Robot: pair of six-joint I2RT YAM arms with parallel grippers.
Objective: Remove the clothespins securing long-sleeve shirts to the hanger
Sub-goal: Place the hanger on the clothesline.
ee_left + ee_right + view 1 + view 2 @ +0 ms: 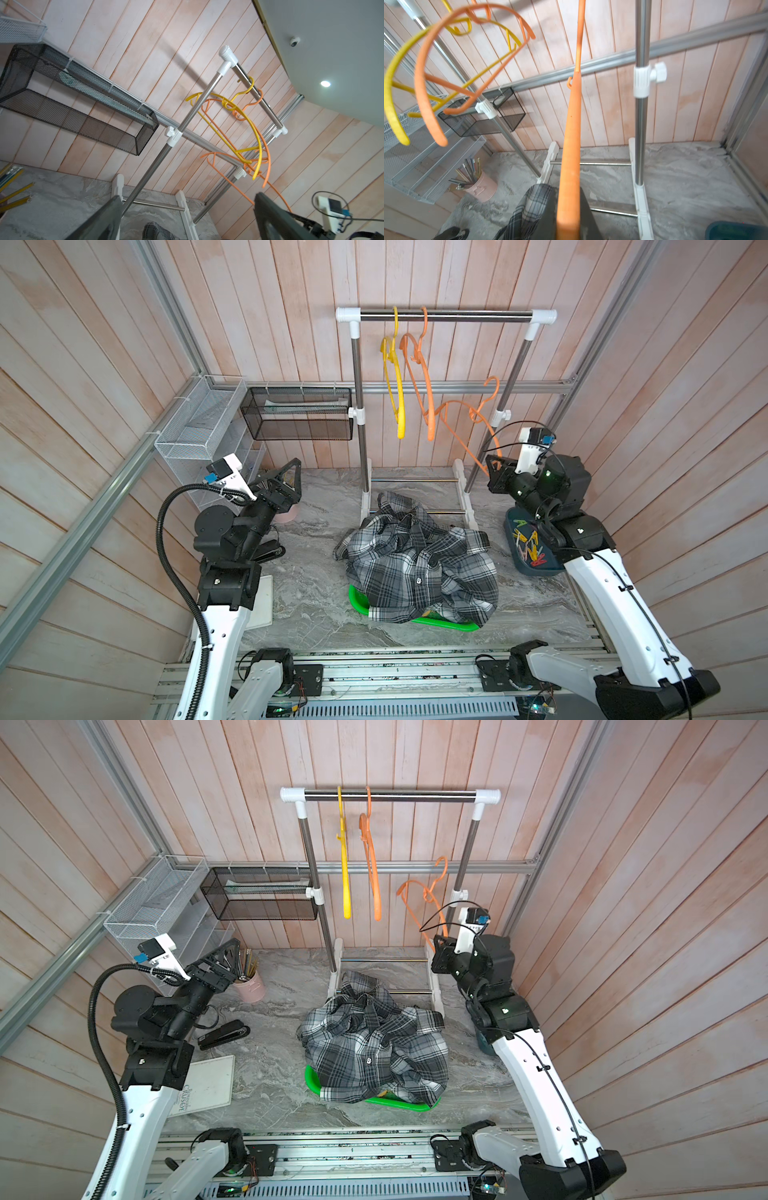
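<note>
Pinching the orange hanger (571,128), the right tool (568,212) likely needed a steady lift to hook the rail (446,315), while the left tool (286,475) stood spread, clothespins (530,545) lay in the tray (515,568) and shirts (419,568) were heaped on the bench (316,593).

Black-white plaid shirts (419,568), orange hanger (569,145), green tub (358,601).

Shiny metal rail (444,315), soft matt cloth shirts (419,568)

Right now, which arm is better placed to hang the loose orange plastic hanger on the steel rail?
Right, probably: the right gripper is shut on the orange plastic hanger, below the steel rail. The left gripper is open, empty.
</note>
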